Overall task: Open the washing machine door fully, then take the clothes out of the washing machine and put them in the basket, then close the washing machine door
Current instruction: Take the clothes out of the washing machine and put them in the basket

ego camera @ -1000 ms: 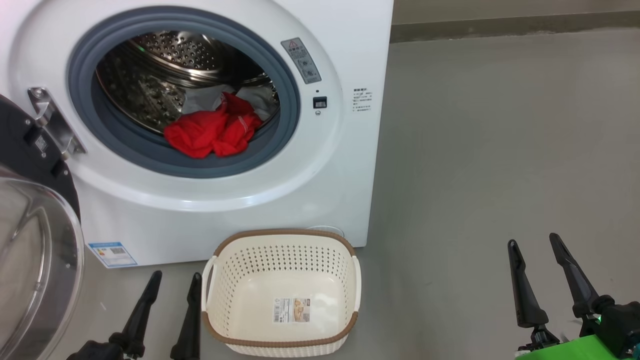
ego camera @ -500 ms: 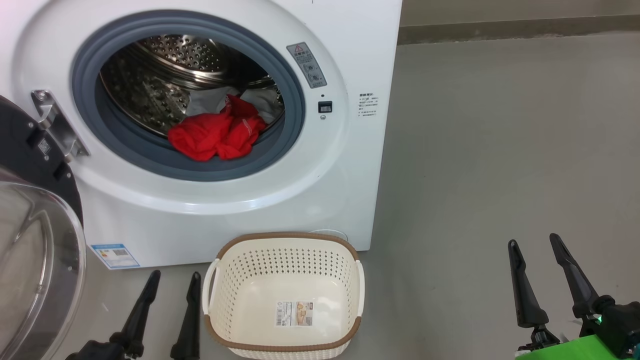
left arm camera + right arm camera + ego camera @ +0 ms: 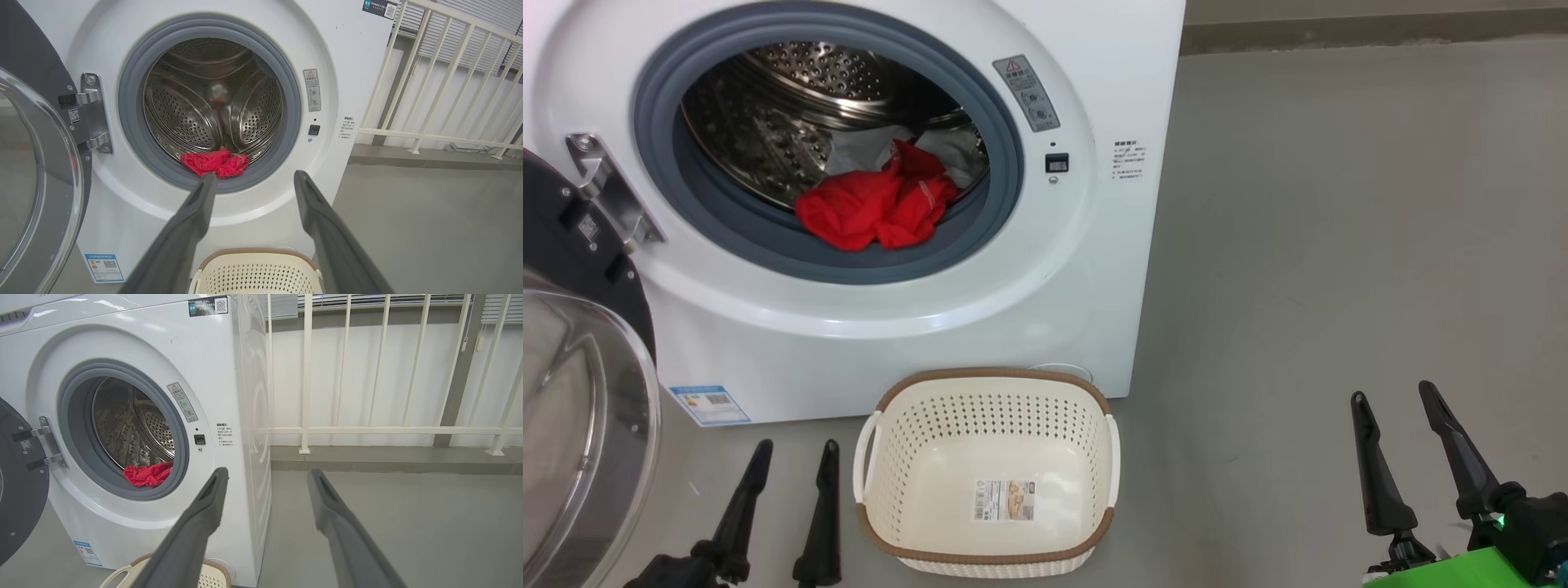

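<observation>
The bright red garments (image 3: 874, 208) lie bunched at the front lip of the perforated steel drum (image 3: 768, 122), spilling onto the grey rubber gasket (image 3: 1005, 188), with pale white and grey fabric (image 3: 866, 151) just behind them. Over the last second they have not stirred. The head view has drifted slightly as a whole, so the camera moved and the things did not. I judge that unloading has not begun.

The big white front-loading washing machine (image 3: 1094, 82) has its round door with black rim and clear glass bowl (image 3: 580, 392) swung wide on its hinge at the left, so the opening step looks done. On the grey floor (image 3: 1339, 245), touching or just in front of the washer's base, sits the small cream perforated plastic basket with a brown rim (image 3: 992, 377). It holds only a sticker (image 3: 1005, 500).

The left gripper (image 3: 796, 447) hovers just beside the basket, its fingers fully parted and holding nothing. The right gripper (image 3: 1392, 392) hangs well apart to the right, its fingers also spread and empty.
</observation>
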